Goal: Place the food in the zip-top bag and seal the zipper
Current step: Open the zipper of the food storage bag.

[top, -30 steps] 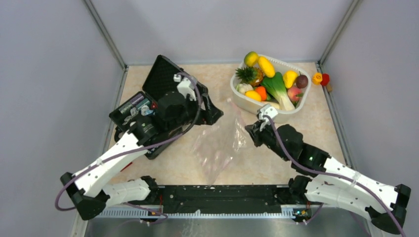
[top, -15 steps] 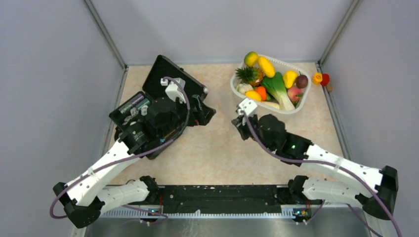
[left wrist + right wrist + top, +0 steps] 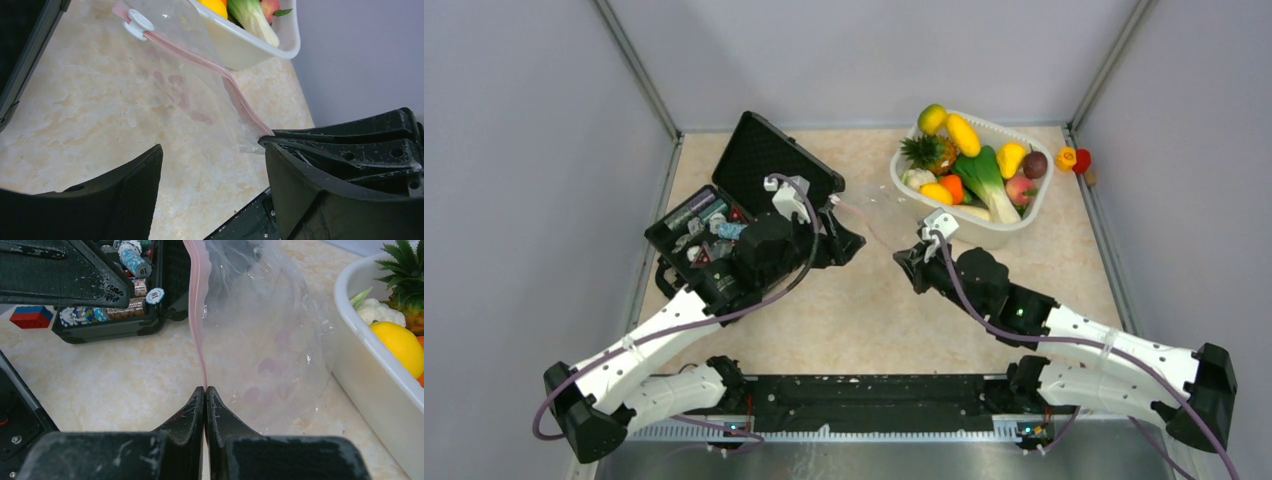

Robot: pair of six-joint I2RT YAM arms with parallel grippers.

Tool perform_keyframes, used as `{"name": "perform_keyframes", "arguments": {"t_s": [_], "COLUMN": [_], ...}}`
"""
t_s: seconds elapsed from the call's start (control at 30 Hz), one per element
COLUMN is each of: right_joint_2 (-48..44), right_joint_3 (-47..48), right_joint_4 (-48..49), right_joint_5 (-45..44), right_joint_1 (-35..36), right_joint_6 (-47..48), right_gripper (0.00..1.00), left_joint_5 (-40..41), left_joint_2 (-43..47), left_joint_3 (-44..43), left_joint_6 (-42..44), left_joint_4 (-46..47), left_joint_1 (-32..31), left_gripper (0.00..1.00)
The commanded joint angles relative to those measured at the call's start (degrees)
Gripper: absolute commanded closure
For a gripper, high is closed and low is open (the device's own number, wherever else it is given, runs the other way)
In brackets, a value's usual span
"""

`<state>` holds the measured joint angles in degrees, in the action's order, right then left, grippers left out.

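The zip-top bag (image 3: pixel 876 208) hangs clear and crinkled between my two grippers, just in front of the white tub (image 3: pixel 904 195). My right gripper (image 3: pixel 205 388) is shut on one end of the pink zipper (image 3: pixel 196 300). In the left wrist view the zipper (image 3: pixel 200 59) runs from a white slider (image 3: pixel 139 22) down to those shut black fingers (image 3: pixel 345 142). My left gripper (image 3: pixel 212 185) stands open over bare table, close to the bag, with nothing between its fingers. The food (image 3: pixel 980 172) lies in the tub: pineapple (image 3: pixel 406 275), cauliflower (image 3: pixel 379 312), a yellow fruit (image 3: pixel 400 342).
An open black case (image 3: pixel 724 220) with poker chips and small items sits at the left, under my left arm. A small orange and red toy (image 3: pixel 1074 159) lies outside the tub by the right wall. Grey walls enclose the table on three sides.
The bag no longer lies spread toward the near edge; it has been pulled up and back toward the tub. My right gripper has moved left with it.
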<state>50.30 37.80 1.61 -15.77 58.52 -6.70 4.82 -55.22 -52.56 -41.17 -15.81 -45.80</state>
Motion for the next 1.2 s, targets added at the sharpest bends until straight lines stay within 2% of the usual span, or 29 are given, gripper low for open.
{"name": "perform_keyframes", "arguments": {"t_s": [0.0,0.1,0.33,0.57,0.83,1.0,1.17], "right_joint_2": [-0.5,-0.6,-2.0,-2.5,-3.9,-4.3,-3.9], "right_joint_3": [1.2,1.1,0.0,-0.6,-1.9,-3.0,-3.7], "right_joint_4": [3.9,3.6,4.7,4.9,5.0,5.3,5.8], "right_joint_5": [-0.6,0.8,2.5,3.0,4.1,0.8,0.4], "right_joint_1": [0.5,0.5,0.5,0.5,0.5,0.5,0.5], "right_joint_6": [-3.1,-3.6,-3.9,-4.0,-4.5,-6.3,-6.6], "right_gripper": [1.00,1.00,1.00,1.00,1.00,1.00,1.00], "left_joint_5": [-3.4,-2.2,-1.6,-1.9,-3.9,-8.7,-11.2], "left_joint_2": [2.0,1.7,-2.0,-6.3,-9.3,-7.6,-7.2], "left_joint_3": [1.1,1.4,1.2,0.3,-0.3,2.0,3.1], "left_joint_6": [-0.1,-0.3,-2.3,-3.3,-2.7,-3.4,-4.2], "left_joint_4": [8.4,8.7,11.0,13.2,14.6,18.5,20.1], "left_joint_1": [0.2,0.2,0.2,0.2,0.2,0.1,0.2], "left_gripper": [0.25,0.23,0.28,0.43,0.54,0.37,0.35]}}
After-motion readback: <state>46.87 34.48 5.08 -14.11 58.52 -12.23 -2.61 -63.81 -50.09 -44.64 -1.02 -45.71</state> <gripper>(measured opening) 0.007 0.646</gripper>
